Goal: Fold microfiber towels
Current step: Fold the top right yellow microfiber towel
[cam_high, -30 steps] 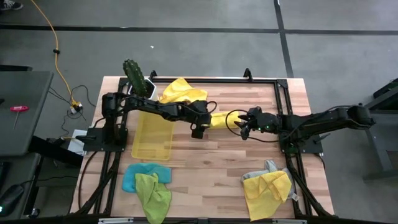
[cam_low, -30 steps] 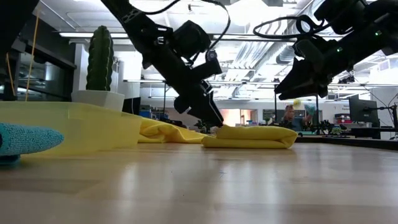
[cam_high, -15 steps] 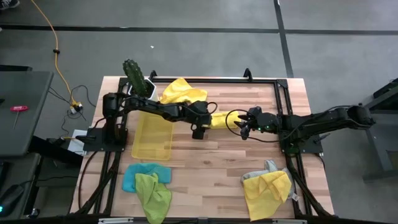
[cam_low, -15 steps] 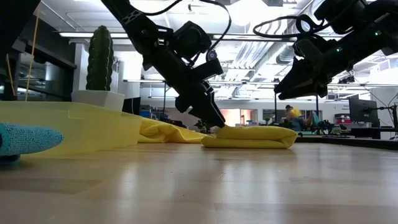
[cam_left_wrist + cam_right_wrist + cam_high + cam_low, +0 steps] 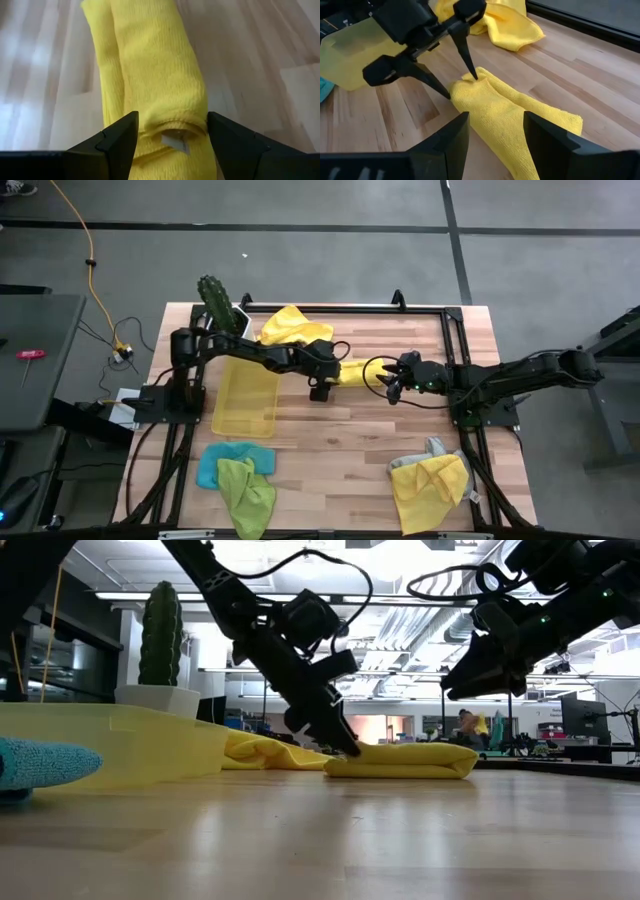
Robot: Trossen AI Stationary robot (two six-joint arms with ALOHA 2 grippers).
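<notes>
From above, the folded yellow towel (image 5: 353,372) at the table's middle is mostly in view between the grippers. Its near end is straddled by the left gripper (image 5: 170,131), fingers spread; a grip seemingly is not made. The right gripper (image 5: 452,690) is held open above, empty.

surface: wooden table (image 5: 340,450) | on it: yellow tray (image 5: 245,405), microfiber towels (image 5: 430,485), potted cactus (image 5: 218,305)
</notes>
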